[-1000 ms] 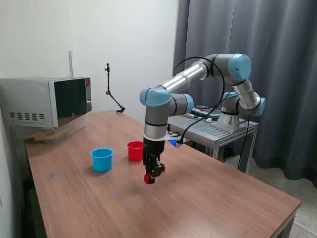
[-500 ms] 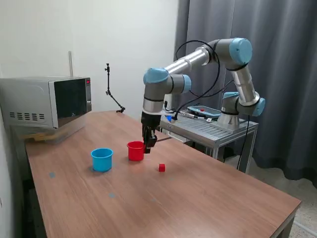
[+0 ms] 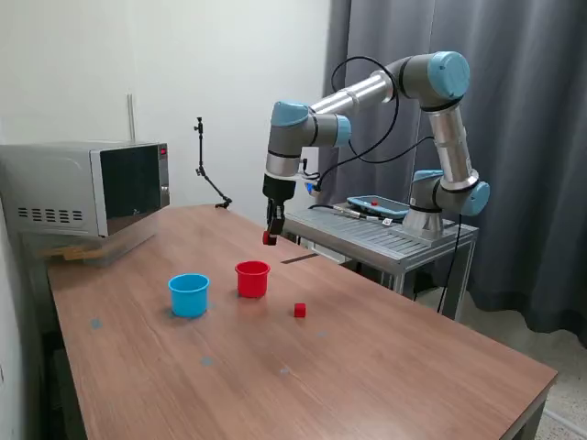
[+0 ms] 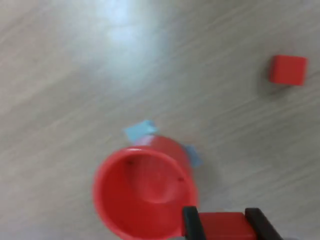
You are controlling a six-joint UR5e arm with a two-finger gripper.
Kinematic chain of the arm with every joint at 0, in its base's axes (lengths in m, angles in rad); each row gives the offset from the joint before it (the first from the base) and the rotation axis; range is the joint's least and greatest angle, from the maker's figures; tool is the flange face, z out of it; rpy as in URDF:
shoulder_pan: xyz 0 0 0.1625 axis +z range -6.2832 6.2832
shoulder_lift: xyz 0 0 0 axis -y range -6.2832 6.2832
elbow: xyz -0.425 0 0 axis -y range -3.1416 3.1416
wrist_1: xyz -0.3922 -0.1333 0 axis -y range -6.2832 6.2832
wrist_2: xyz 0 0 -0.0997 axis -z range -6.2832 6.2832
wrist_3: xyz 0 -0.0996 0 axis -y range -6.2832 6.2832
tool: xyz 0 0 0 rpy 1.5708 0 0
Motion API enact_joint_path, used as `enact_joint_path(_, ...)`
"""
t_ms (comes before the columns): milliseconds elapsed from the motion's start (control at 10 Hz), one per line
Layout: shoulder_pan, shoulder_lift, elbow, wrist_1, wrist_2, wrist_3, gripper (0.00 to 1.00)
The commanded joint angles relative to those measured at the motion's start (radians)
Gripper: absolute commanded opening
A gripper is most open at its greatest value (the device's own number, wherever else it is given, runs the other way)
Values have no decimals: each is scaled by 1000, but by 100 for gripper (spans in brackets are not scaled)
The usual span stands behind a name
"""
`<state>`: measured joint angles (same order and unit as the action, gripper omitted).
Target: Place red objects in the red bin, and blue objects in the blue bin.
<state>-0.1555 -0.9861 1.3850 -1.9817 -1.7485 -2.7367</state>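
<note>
My gripper (image 3: 269, 238) is shut on a small red cube (image 3: 268, 240) and holds it in the air, above and a little behind the red cup (image 3: 252, 279). In the wrist view the held cube (image 4: 220, 225) sits between the two black fingers (image 4: 189, 220), just beside the rim of the red cup (image 4: 145, 195). A second red cube (image 3: 300, 311) lies on the table to the exterior view's right of the red cup; it also shows in the wrist view (image 4: 288, 69). The light blue cup (image 3: 189, 294) stands to the exterior view's left of the red cup. No blue cubes are in view.
A microwave (image 3: 87, 188) stands at the table's far left in the exterior view. A metal cart (image 3: 394, 240) with the arm's base stands behind the table. A thin black stand (image 3: 206, 170) rises at the back edge. Bits of blue tape (image 4: 140, 131) lie under the red cup.
The gripper went from low over the table in front of the cups to the red cup, then rose above it, still holding the red cube. The second red cube came into view.
</note>
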Motion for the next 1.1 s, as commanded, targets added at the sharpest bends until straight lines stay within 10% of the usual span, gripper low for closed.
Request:
enact_joint_path(0, -64, -13, 34, 0, -2, 2, 0)
enact_joint_path(800, -88, 41, 11, -6, 15, -1, 0)
enact_joint_path(900, -87, 41, 12, -3, 15, 0, 100)
enact_joint_path(1000, -85, 43, 12, -3, 15, 0, 100)
